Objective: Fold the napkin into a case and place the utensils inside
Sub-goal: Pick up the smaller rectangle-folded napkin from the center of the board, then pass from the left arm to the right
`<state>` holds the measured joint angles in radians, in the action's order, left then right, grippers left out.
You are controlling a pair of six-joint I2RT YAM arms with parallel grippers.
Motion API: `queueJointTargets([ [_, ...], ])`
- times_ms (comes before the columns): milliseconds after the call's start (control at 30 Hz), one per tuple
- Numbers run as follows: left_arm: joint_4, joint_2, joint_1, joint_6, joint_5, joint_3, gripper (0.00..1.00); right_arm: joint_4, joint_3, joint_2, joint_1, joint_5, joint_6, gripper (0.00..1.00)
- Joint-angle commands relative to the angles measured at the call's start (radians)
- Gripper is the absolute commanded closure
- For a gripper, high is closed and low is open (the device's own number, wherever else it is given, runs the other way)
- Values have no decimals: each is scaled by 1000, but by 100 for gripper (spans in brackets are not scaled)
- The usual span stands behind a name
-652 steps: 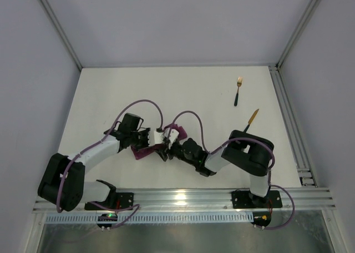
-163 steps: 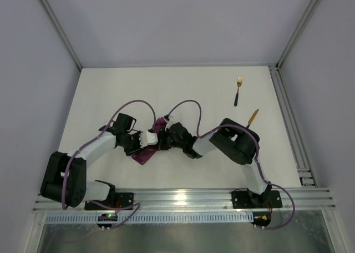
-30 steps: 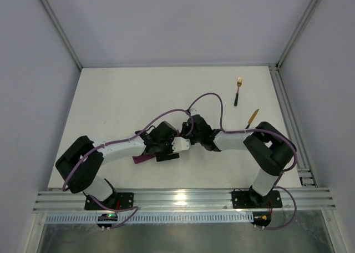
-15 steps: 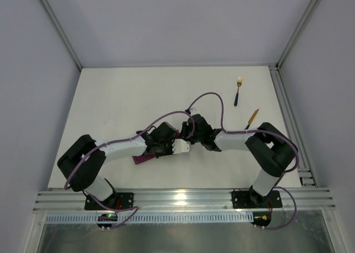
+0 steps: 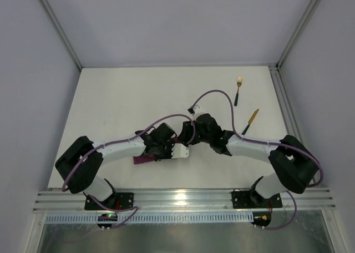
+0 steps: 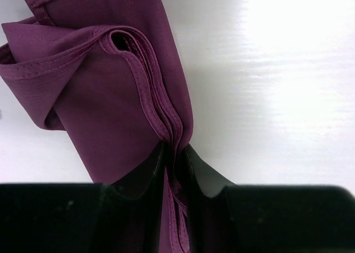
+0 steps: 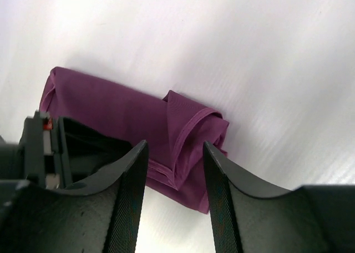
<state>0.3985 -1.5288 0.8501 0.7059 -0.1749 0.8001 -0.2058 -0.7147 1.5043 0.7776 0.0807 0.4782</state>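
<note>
The left gripper (image 6: 175, 153) is clamped on the folded napkin (image 6: 105, 92); the right gripper (image 7: 173, 148) hangs over it, jaws apart, holding nothing.

Near-ctr table (image 5: 122, 97) is crowded: left arm (image 5: 116, 150) & right arm (image 5: 255, 148) meet over the napkin (image 5: 141, 160), grippers close together, no room to pass btwn them. Left gripper (image 6: 175, 158) pinches the napkin's folded edge, blocking that end. Right gripper (image 7: 175, 146) hangs over the rolled end w/ jaws apart, cloth under the gap. Right arm's cable (image 5: 219, 95) loops twd the fork (image 5: 238, 90); knife (image 5: 251, 120) lies just beside the forearm. Far & left table is open for passing. Napkin's near-left end shows past the left arm.
</note>
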Motion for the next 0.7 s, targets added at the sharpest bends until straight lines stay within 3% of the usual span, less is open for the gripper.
queueJointTargets([
  [0,161,25,-22,33,-132,1,81,2,44,-133,-1,-7,-127,52],
  [133,212,27,-54,82,-172,10,81,-23,145,-301,-14,-122,-282,51],
  [267,252,32,-86,127,-225,19,81,-170,273,-531,-17,-159,-468,50],
  [333,287,38,-111,147,-262,31,81,-251,351,-648,-17,-113,-544,45],
  [467,355,47,-157,201,-307,62,81,-239,397,-742,-2,69,-740,47],
  [533,382,52,-180,224,-330,73,81,-173,380,-751,38,111,-854,47],
  [667,418,65,-212,242,-353,86,81,-118,362,-741,301,10,-1107,47],
])
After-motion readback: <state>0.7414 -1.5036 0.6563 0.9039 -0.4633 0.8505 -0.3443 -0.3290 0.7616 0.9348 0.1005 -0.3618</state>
